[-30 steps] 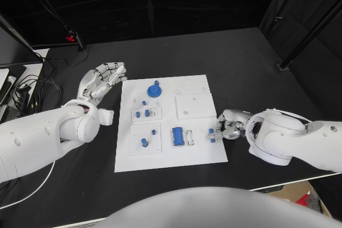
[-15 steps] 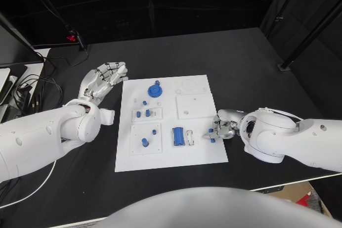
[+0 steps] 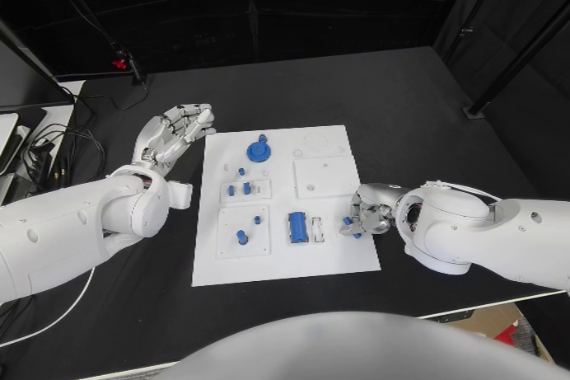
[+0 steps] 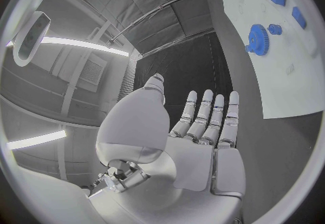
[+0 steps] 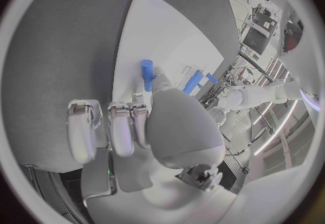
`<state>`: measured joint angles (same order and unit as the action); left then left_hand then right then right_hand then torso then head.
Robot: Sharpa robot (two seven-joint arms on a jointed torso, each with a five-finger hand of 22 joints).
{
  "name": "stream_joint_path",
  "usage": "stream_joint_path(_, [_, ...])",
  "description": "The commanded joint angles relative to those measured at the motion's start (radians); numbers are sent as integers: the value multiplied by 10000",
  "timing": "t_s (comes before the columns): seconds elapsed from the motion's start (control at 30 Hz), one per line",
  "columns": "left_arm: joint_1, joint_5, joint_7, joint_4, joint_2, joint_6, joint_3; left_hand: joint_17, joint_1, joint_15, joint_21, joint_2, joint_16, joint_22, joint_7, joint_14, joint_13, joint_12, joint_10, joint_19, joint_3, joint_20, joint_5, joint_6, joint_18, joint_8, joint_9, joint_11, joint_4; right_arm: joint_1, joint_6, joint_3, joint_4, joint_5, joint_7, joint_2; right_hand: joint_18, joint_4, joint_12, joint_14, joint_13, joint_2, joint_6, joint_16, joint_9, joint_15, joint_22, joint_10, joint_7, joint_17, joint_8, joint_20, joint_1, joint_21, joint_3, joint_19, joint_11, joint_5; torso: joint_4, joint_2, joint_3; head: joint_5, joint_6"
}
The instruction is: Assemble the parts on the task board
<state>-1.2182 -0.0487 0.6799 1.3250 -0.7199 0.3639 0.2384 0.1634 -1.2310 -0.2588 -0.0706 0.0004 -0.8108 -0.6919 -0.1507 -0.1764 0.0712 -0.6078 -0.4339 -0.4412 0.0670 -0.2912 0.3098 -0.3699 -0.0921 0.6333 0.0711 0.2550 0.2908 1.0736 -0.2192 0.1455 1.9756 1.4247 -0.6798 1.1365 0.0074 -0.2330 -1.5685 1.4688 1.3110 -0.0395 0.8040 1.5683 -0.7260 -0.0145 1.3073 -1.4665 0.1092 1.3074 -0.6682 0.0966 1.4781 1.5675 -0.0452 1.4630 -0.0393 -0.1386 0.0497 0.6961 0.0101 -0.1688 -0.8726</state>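
The white task board [image 3: 338, 265] lies in the middle of the black table. My right hand [image 3: 373, 208] sits at the board's right edge and pinches a small blue peg [image 3: 351, 225] between thumb and a finger; in the right wrist view the blue peg [image 5: 147, 75] stands just above the board [image 5: 156, 29]. A blue cylinder [image 3: 296, 227] lies to the left of the peg. A blue gear [image 3: 258, 152] sits at the board's far end. My left hand [image 3: 176, 130] is held half-open beside the board's far left corner, holding nothing, its fingers [image 4: 210, 118] bent.
Small blue pieces [image 3: 238, 187] stand in the left plate, and another blue piece [image 3: 241, 236] in the near-left plate. A square white plate [image 3: 323, 178] sits far right on the board. Cables [image 3: 48, 141] lie at the table's left edge.
My right hand has shifted slightly left over the board's right edge with the blue peg in it. The left hand has stayed still.
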Motion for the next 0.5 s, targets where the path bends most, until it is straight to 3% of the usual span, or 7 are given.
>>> stream_joint_path(0.03, [-13,2,983,7,-10,-109,-9,-15,-3,14,-5,76,-29,10,-1422,64,-15,-48,59,41,56,8,67,44,25,36,-16,7,17,-146,-227,128,-3,-365,85,14,-74,419,-23,1019,2597,-84,152,25,3737,88,2635,-1043,85,2634,1154,41,321,33,775,1078,-109,-139,-1,0,5,19,0])
stream_joint_path(0.1, [-13,2,980,6,-15,-117,-9,-16,-3,13,-5,77,-30,11,-1422,65,-15,-49,60,42,57,8,68,45,26,36,-16,7,17,-150,-630,127,77,-555,288,45,-74,421,-23,1019,2597,-51,188,25,3980,118,2635,-1043,136,2634,1434,82,351,33,990,1078,-176,-127,2,10,8,21,0])
stream_joint_path(0.13, [-13,2,978,6,-21,-117,-9,-23,-4,13,-4,81,-34,15,-1422,68,-17,-53,65,46,61,8,70,51,27,38,-17,8,18,-153,-975,127,143,-735,468,78,-74,383,-23,1019,2597,40,421,25,4338,145,2635,-1043,192,2634,1854,111,333,33,1321,1078,-193,-77,-3,14,9,27,0])
stream_joint_path(0.17, [-13,2,977,7,-26,-118,-9,-23,-4,13,-4,81,-34,15,-1422,68,-17,-53,65,46,61,8,70,51,27,38,-17,8,18,-154,-1140,127,171,-834,557,96,-74,379,-23,1019,2597,40,502,25,4400,151,2635,-1043,164,2634,1923,121,334,33,1400,1078,-193,-110,-8,15,9,33,0])
stream_joint_path(0.23, [-12,2,977,5,-34,-116,-9,-23,-4,13,-4,81,-34,15,-1422,68,-17,-53,65,46,61,8,70,51,27,38,-17,8,18,-156,-1531,127,234,-1140,780,150,-74,352,-23,1019,2597,249,872,25,4819,176,2635,-1043,201,2634,2439,150,229,33,1807,1078,-224,-160,-17,6,0,42,0])
stream_joint_path(0.5, [-10,2,973,-17,-37,-123,-9,-23,-4,13,-4,81,-34,15,-1422,68,-17,-53,65,46,61,8,70,51,27,38,-17,8,18,-159,-2564,126,426,-2473,1473,423,-74,467,-23,1019,2597,389,1395,25,5201,178,2635,-1043,174,2634,2939,167,182,33,2287,1078,-209,-416,-7,5,1,52,0])
